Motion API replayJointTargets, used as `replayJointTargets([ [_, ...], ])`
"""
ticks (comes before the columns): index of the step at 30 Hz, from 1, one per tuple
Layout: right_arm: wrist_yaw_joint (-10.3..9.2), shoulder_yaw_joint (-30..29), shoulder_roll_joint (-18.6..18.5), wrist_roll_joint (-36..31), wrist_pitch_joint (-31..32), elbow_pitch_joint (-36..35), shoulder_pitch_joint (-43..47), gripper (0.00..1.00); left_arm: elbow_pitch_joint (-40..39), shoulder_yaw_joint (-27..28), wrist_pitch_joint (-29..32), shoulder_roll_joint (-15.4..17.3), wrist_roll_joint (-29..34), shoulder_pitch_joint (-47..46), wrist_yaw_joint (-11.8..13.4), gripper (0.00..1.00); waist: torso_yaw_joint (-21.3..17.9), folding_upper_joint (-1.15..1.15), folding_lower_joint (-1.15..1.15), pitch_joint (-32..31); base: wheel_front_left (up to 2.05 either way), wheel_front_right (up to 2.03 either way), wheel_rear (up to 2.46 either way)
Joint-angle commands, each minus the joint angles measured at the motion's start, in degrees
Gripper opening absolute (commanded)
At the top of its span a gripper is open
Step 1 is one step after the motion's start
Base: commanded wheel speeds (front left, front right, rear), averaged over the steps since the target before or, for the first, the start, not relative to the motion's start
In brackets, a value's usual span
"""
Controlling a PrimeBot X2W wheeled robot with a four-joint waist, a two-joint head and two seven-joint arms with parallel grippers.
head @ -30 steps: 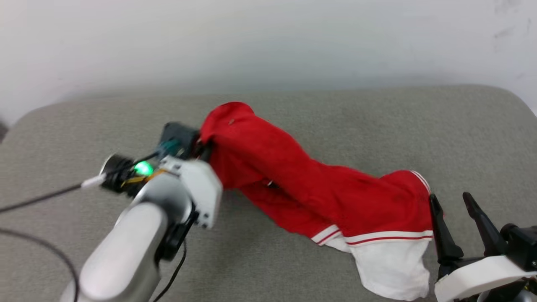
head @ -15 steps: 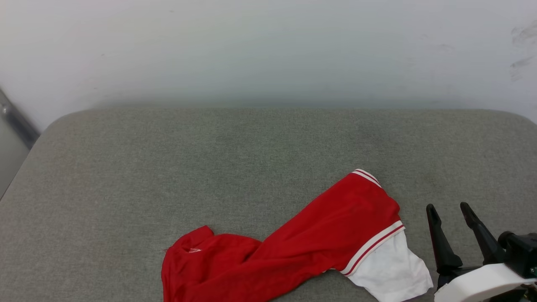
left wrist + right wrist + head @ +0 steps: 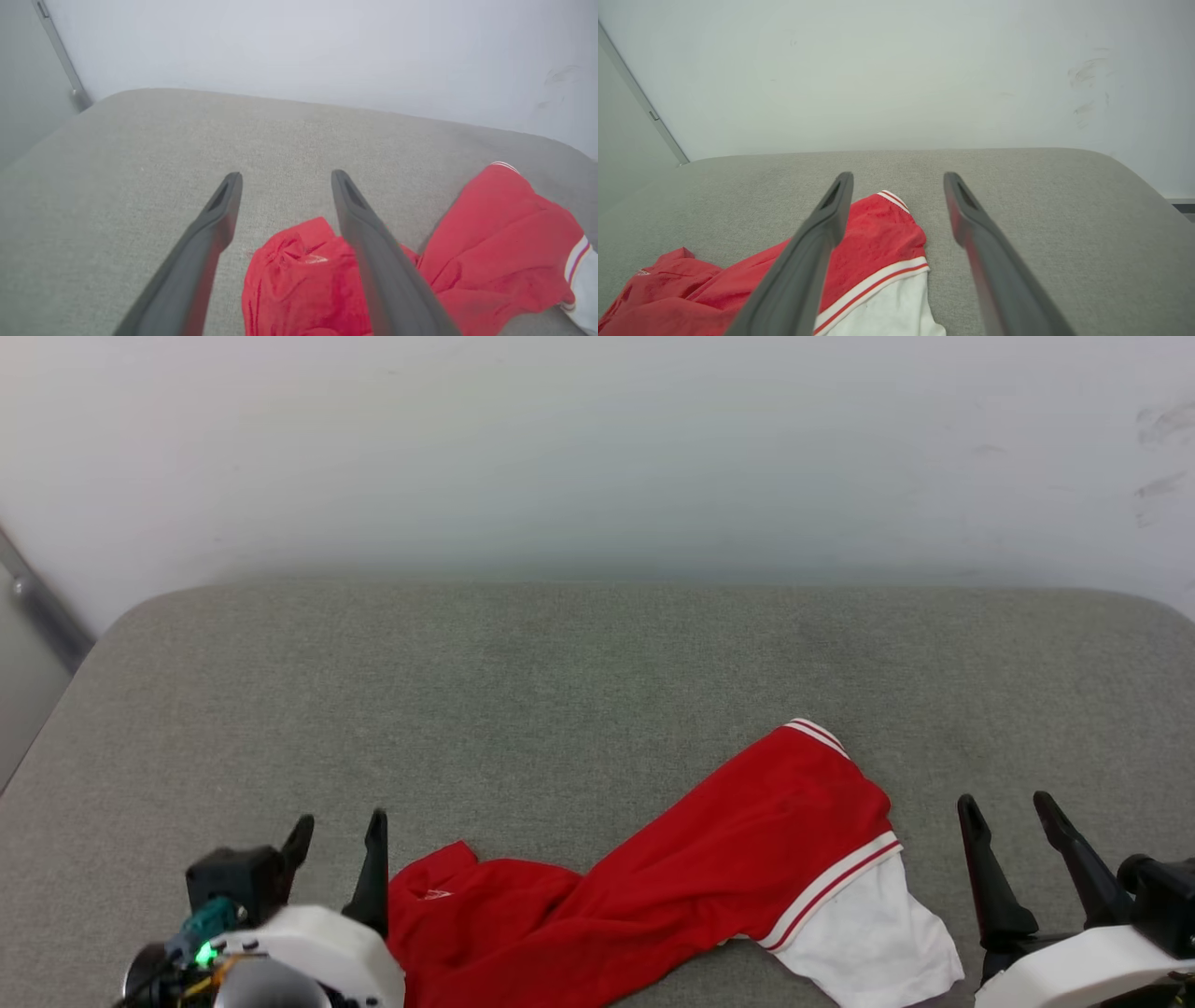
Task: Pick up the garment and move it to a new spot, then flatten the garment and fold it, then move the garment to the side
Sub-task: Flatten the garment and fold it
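Grey padded surface [image 3: 560,663] across the lower part of the frame; on it, at lower centre, garment [image 3: 728,859] lying rumpled, white sleeve [image 3: 868,933] toward lower right.

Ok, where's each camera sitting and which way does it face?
Head view: on the head, looking forward and down at the grey padded surface and wall; left fingers lower left, right fingers lower right, garment between.
Left wrist view: on the left wrist, looking along its open fingers at the garment's red end.
Right wrist view: on the right wrist, looking along its open fingers over the garment's white-sleeved end.
Both wrist views share the garment and wall.
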Motion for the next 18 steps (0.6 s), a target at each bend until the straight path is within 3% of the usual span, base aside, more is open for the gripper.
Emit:
replayJointTargets([
  [1, -0.02, -0.15, 0.15, 0.24, 0.12, -0.41, 0.09, 1.00, -0.75, -0.30, 0.52, 1.03, 1.01, -2.90, -0.89, 1.00, -0.12, 0.00, 0.00, 0.30, 0.00, 0.00, 0.00],
  [4, -0.02, -0.11, 0.14, 0.04, 0.38, -0.65, -0.48, 1.00, -0.89, -2.30, 3.27, 2.40, 1.93, -8.72, -4.01, 1.00, -0.54, 0.00, 0.00, 1.29, 0.00, 0.00, 0.00],
  [8, -0.02, -0.01, 0.14, -0.42, 0.78, -1.06, -1.23, 1.00, 1.33, -7.10, 10.91, 3.36, 1.43, -16.21, -10.02, 1.00, -1.41, 0.00, 0.00, 3.39, 0.00, 0.00, 0.00],
  [9, -0.02, 0.10, 0.14, -0.32, 0.53, -1.16, -2.32, 1.00, 3.67, -10.92, 18.31, 3.52, 0.33, -21.05, -14.49, 1.00, -2.35, 0.00, 0.00, 5.99, 0.00, 0.00, 0.00],
  [11, -0.02, 0.36, 0.14, -0.20, 0.22, -0.99, -2.92, 1.00, 5.98, -13.11, 23.01, 3.96, -0.36, -23.16, -16.92, 1.00, -3.09, 0.00, 0.00, 7.46, 0.00, 0.00, 0.00],
  [14, -0.02, 0.52, 0.14, 0.35, -0.13, -0.36, -3.82, 1.00, 9.39, -15.42, 28.40, 4.10, -1.64, -25.58, -19.69, 1.00, -4.11, 0.00, 0.00, 9.40, 0.00, 0.00, 0.00],
  [18, -0.02, 0.71, 0.14, 0.74, -0.81, 0.49, -4.77, 1.00, 12.56, -17.89, 33.03, 4.32, -2.04, -27.00, -21.34, 1.00, -5.06, 0.00, 0.00, 11.09, 0.00, 0.00, 0.00],
])
